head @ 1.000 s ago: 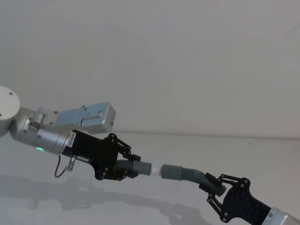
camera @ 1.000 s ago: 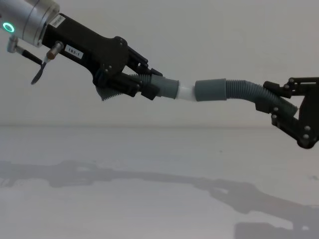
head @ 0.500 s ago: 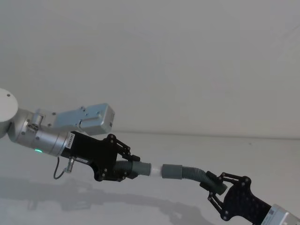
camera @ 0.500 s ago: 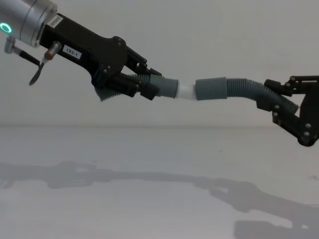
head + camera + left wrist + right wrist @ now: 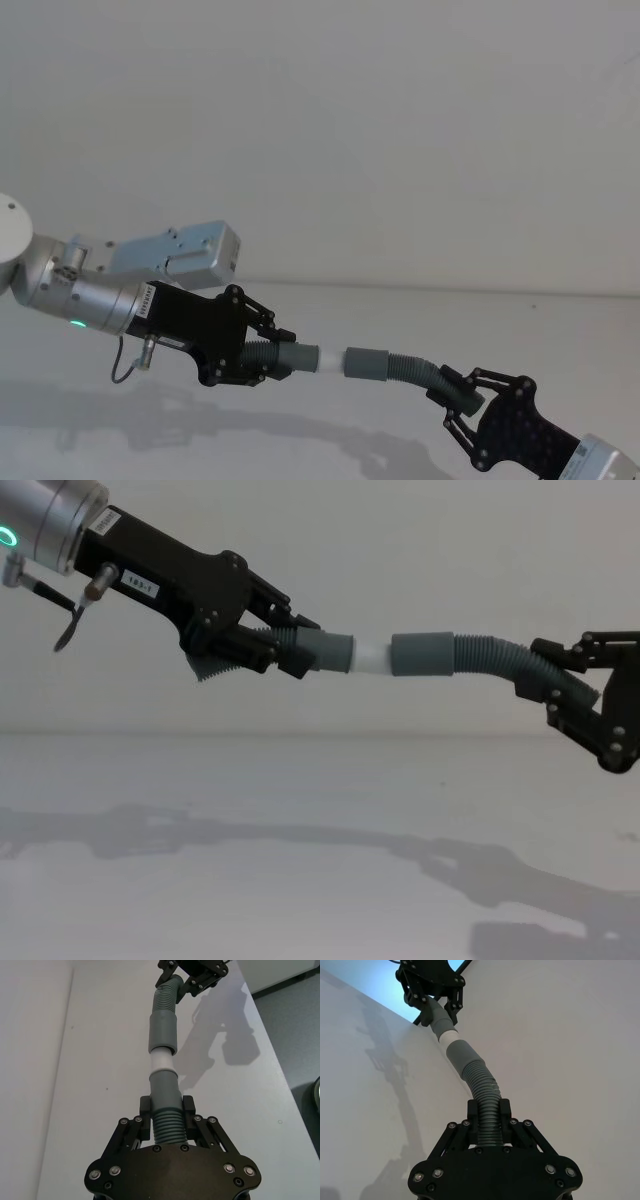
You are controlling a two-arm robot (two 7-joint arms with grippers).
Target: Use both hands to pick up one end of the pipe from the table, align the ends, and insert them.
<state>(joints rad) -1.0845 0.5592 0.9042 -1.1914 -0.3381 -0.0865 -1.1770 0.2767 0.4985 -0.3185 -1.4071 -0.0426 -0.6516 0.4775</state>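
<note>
My left gripper [image 5: 262, 648], clamped on the short piece [image 5: 318, 653], had shifted slightly left since a second before, baring more of the white tip [image 5: 372, 657], which met the mouth of the cuff [image 5: 423, 654]. My right gripper [image 5: 570, 685] stayed closed on the ribbed hose [image 5: 498, 659]. Both pieces hung above the table [image 5: 300, 830]. A white label [image 5: 134, 582] on the left gripper read roughly "183-1".
</note>
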